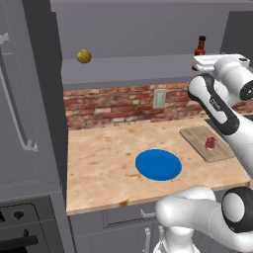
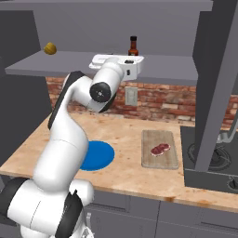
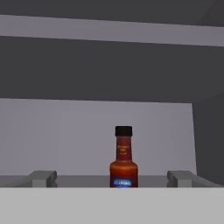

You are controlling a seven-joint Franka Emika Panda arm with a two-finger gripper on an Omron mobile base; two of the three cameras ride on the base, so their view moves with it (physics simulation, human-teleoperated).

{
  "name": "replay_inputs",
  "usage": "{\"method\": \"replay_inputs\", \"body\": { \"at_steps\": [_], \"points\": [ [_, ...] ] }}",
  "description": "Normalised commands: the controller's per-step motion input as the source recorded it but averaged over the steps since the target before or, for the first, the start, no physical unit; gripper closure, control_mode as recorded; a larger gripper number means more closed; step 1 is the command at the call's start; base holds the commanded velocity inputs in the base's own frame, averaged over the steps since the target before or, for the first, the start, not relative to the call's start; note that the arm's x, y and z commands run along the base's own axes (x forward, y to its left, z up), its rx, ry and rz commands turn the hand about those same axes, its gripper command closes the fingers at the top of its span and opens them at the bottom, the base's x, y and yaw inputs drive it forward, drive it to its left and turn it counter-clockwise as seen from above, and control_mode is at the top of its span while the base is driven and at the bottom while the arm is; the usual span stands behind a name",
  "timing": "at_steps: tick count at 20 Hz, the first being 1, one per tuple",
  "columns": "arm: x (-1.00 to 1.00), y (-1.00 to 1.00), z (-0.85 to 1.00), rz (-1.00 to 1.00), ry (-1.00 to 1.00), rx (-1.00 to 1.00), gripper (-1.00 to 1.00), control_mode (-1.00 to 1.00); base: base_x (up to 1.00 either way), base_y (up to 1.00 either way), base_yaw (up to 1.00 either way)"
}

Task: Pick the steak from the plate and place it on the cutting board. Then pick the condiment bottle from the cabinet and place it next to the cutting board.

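Steak (image 2: pixel 160 149): lying on the cutting board (image 2: pixel 160 159), toward its middle, at the right of the tabletop (image 1: pixel 104 163). First half of the task is reading as done.

Plate (image 1: pixel 158 164): sitting bare on the tabletop, left of the cutting board and apart from it.

Condiment bottle (image 3: pixel 124 158): standing upright on the shelf of the cabinet (image 2: pixel 69 62), toward its right part, above the brick backsplash (image 1: pixel 113 106). Not yet picked; second half of the task is remaining in full.

End effector (image 3: pixel 112 178): hanging level at the shelf's near edge, pointing into the cabinet. Its jaws are standing fully apart, one on each side of the bottle in the hand view, holding nothing. The bottle is sitting farther in, centred between them and not touched.

Round yellowish fruit (image 1: pixel 84 56): resting at the far left of the same shelf, well apart from the bottle.

Outstanding: advancing onto the bottle, gripping it, carrying it down, setting it beside the cutting board.
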Motion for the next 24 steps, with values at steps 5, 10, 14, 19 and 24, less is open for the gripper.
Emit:
{"method": "replay_inputs", "body": {
  "at_steps": [5,10,14,19,24],
  "points": [
    [0.18,-0.04,0.03,0.00,0.00,0.00,-1.00,-1.00,0.00,0.00,0.00],
    [0.17,-0.05,0.05,0.00,0.00,0.00,-1.00,-1.00,0.00,0.00,0.00],
    [0.16,-0.03,0.05,0.00,0.00,0.00,-1.00,-1.00,0.00,0.00,0.00],
    [0.15,-0.03,0.03,0.00,0.00,0.00,-1.00,-1.00,0.00,0.00,0.00],
    [0.16,-0.02,0.00,0.00,0.00,0.00,-1.00,-1.00,0.00,0.00,0.00]
  ]
}}
